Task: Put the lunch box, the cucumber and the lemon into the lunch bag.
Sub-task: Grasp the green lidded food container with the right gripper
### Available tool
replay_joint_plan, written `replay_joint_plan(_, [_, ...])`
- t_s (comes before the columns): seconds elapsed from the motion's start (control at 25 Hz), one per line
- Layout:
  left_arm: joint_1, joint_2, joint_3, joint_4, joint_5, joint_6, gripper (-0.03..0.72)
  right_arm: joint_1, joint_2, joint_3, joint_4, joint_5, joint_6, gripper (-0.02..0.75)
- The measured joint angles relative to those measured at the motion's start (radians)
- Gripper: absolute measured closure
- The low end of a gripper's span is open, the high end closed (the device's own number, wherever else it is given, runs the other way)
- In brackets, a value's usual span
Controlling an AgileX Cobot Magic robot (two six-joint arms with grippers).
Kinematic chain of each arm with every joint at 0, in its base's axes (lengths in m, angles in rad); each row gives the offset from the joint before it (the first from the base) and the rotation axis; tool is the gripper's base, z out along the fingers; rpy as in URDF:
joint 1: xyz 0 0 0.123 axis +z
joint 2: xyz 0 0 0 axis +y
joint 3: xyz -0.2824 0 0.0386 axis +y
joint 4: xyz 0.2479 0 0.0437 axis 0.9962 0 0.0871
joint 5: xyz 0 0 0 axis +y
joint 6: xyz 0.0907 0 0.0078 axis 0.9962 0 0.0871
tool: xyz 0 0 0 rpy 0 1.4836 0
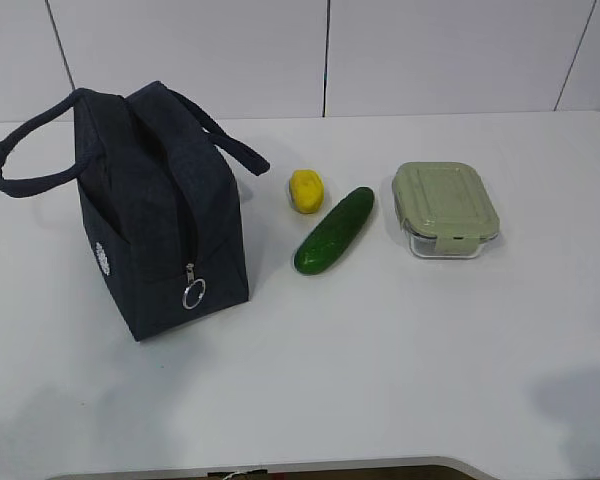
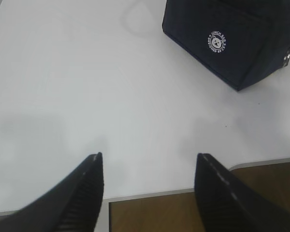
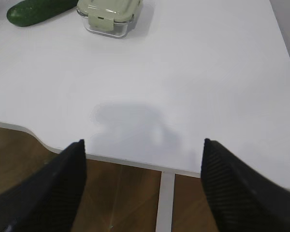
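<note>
Lunch bag unzipped, filling it is my first concern. Both my claws hang empty over the near table edge: left gripper spread fairly wide, right gripper wider. Outward from the left, the bag stands upright on the table, its ring pull low on the near face. Lemon, cucumber and lunch box lie beyond my right claw. I judge I should grasp the lunch box, then put it in the bag.
</note>
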Motion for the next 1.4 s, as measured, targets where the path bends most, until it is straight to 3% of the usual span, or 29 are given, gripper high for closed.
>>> replay_joint_plan(0.68, [0.000, 0.000, 0.000, 0.000, 0.000, 0.000, 0.257, 0.000, 0.030, -0.053, 0.041, -0.026, 0.004, 0.153])
replay_joint_plan(1.08, [0.000, 0.000, 0.000, 0.000, 0.000, 0.000, 0.257, 0.000, 0.528, -0.290, 0.084, -0.170, 0.007, 0.153])
replay_joint_plan(1.28, [0.000, 0.000, 0.000, 0.000, 0.000, 0.000, 0.257, 0.000, 0.822, -0.476, 0.102, -0.181, 0.007, 0.153])
replay_joint_plan(1.4, [0.000, 0.000, 0.000, 0.000, 0.000, 0.000, 0.257, 0.000, 1.003, -0.603, 0.180, -0.151, -0.014, 0.153])
